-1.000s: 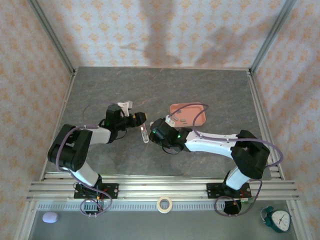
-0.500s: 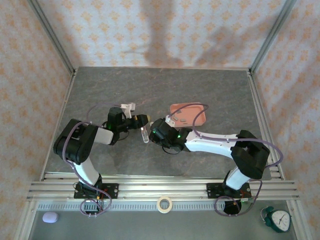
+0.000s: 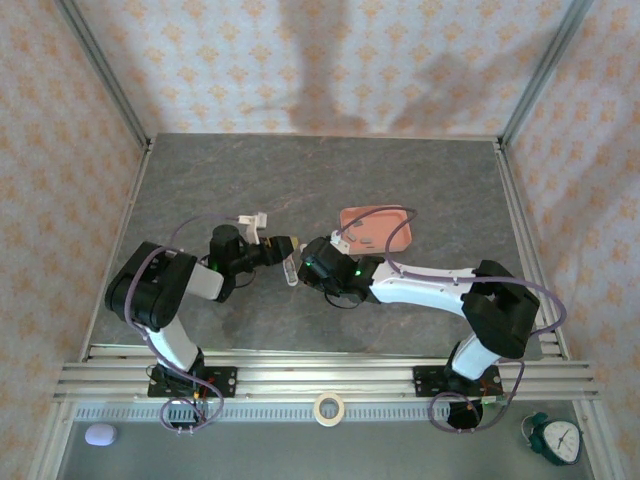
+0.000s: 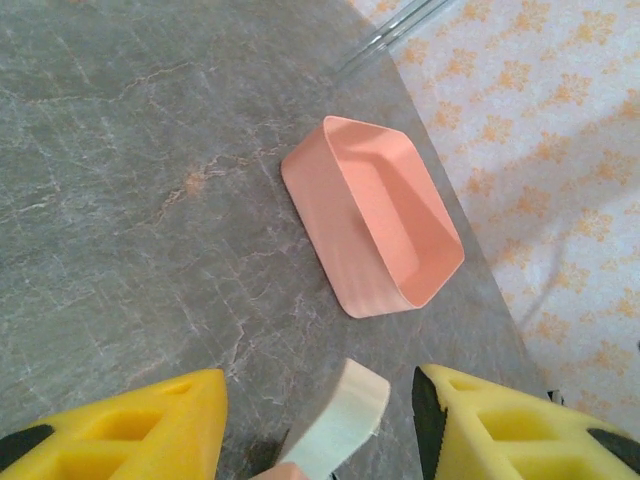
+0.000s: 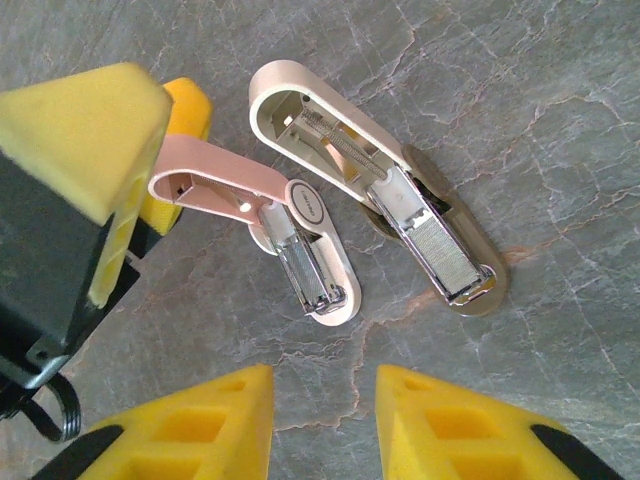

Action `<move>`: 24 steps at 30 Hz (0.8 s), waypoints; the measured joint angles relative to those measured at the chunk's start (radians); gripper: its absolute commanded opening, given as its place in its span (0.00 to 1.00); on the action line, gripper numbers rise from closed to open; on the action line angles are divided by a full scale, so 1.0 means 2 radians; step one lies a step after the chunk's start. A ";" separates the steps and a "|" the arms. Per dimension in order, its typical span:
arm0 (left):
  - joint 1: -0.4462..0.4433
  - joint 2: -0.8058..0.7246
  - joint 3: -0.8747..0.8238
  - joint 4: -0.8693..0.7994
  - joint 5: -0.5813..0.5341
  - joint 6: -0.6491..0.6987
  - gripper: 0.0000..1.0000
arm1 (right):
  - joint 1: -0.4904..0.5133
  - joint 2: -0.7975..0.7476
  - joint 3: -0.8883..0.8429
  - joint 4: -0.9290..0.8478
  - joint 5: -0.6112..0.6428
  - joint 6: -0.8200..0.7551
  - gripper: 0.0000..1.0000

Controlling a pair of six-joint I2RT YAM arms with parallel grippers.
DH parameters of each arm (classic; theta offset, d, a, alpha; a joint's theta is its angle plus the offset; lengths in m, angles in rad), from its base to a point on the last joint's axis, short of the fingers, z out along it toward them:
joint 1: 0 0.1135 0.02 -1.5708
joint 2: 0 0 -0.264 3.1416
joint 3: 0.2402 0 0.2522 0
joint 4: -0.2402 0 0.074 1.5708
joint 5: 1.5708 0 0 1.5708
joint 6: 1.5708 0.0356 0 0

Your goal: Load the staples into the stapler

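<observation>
Two staplers lie opened out on the grey table. The pale pink arm [image 5: 215,182] of one and the cream-white cover [image 5: 325,130] of the other are raised, and bare ribbed metal channels lie side by side. My left gripper [image 4: 320,420] is open. Its yellow fingers [image 5: 80,120] straddle the raised end of the pink stapler, with a gap on each side. My right gripper [image 5: 325,400] is open over bare table, just short of the staplers' low ends. From above, the pink stapler [image 3: 291,266] sits between the left gripper [image 3: 280,246] and the right gripper [image 3: 304,263]. I cannot make out loose staples beside the staplers.
A pink tray [image 4: 340,225] stands beyond the staplers, to the back right of it [image 3: 345,215]. Several small grey staple strips lie in it. Patterned walls and metal posts [image 3: 535,70] fence the table. A tape roll [image 3: 328,407] and a clock [image 3: 556,440] lie in front of the rail.
My left gripper's fingers have narrowed around the pink stapler's raised end, and the left arm has shifted slightly. The right arm has not moved.
</observation>
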 measured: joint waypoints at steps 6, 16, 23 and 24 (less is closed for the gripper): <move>0.000 -0.027 -0.014 -0.001 0.002 0.012 0.49 | -0.001 0.001 0.000 0.000 -0.003 -0.002 0.32; -0.013 -0.020 -0.042 0.021 0.014 0.008 0.45 | -0.003 0.003 0.000 0.000 -0.009 -0.003 0.32; -0.013 -0.066 -0.060 -0.028 0.009 0.027 0.46 | -0.003 0.003 0.000 0.000 -0.011 -0.003 0.33; -0.013 -0.086 -0.060 -0.050 0.005 0.037 0.46 | -0.003 0.004 0.001 -0.001 -0.011 -0.004 0.33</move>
